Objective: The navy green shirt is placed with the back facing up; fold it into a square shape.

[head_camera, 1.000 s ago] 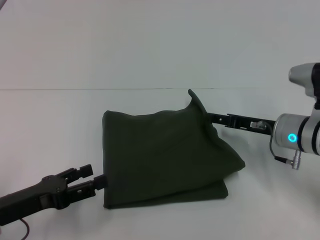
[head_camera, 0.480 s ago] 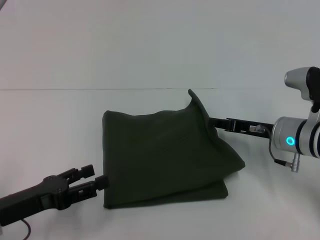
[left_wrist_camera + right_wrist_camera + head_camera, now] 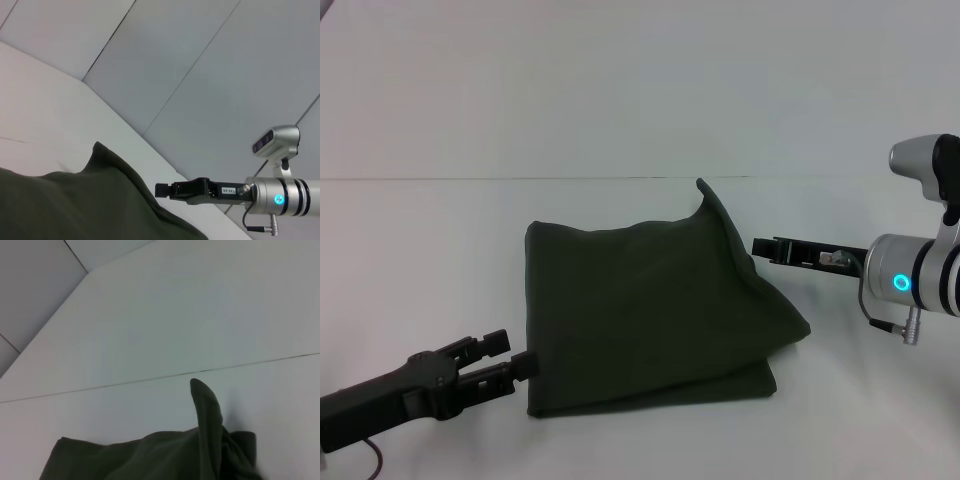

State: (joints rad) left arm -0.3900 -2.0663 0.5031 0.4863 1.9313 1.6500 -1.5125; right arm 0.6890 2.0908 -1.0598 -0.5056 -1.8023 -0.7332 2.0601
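Shirt [image 3: 650, 315] folded to a rough square, mid white table [image 3: 420, 230], one corner peaked up on the right. Left gripper [image 3: 520, 365] unclenched, at its near-left corner. Right gripper [image 3: 760, 246] just off the peak; grip state unclear.

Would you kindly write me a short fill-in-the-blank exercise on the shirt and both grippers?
1. The shirt lies ____ on the table.
2. One corner of it sticks ____.
3. The right gripper is ____ the shirt.
4. The left gripper is by the shirt's near ____ corner.
Answers: folded; up; apart from; left
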